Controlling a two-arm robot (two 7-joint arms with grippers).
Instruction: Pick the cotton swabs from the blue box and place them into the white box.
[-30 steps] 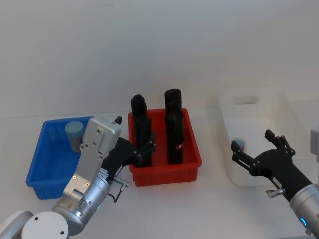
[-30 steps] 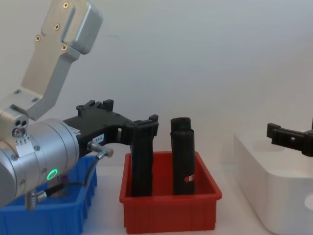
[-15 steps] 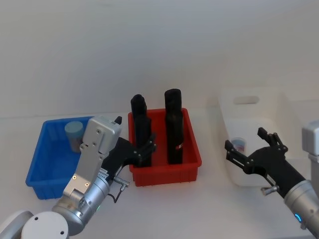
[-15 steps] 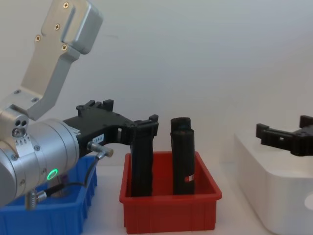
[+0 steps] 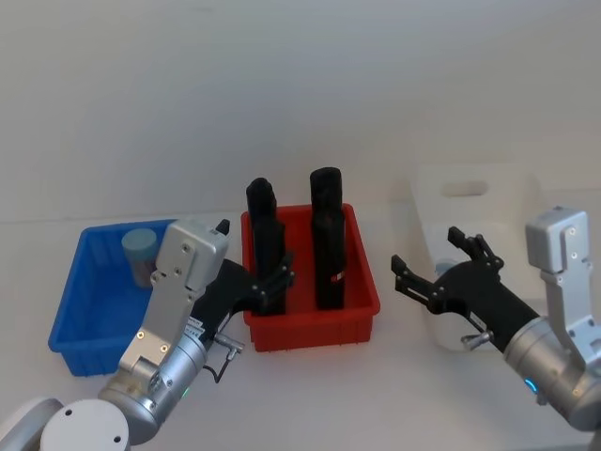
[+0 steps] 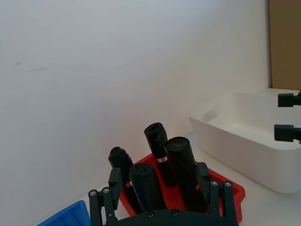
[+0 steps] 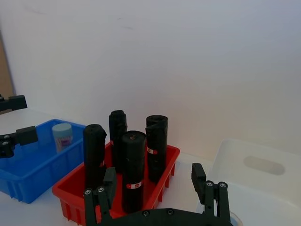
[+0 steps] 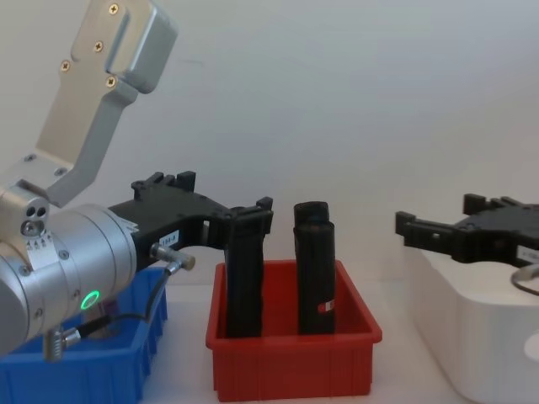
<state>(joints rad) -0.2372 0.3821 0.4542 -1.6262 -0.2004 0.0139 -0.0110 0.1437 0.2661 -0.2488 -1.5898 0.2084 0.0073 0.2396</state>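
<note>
Left tool (image 5: 274, 287) sits lower left in the head view, between the blue box (image 5: 66, 310) and the red bin (image 5: 310, 329), with its tips by the bin's near-left corner. Fingers spread wide, nothing held; its wrist view (image 6: 157, 188) confirms this.

Right tool (image 5: 437, 263) is at lower right, above the left edge of the white box (image 5: 526, 202) and the gap to the red bin. Also spread wide and empty (image 7: 154, 181). In the chest view it hangs at mid right (image 8: 438, 220), just above the white box rim.

One swab tub (image 5: 141, 252) stands upright in the blue box's far-right part, well apart from both tools.

Red bin holds black cylinders (image 7: 134, 165), four of them upright, centre of frame. All three containers sit in a row on the white bench (image 5: 310, 395).
</note>
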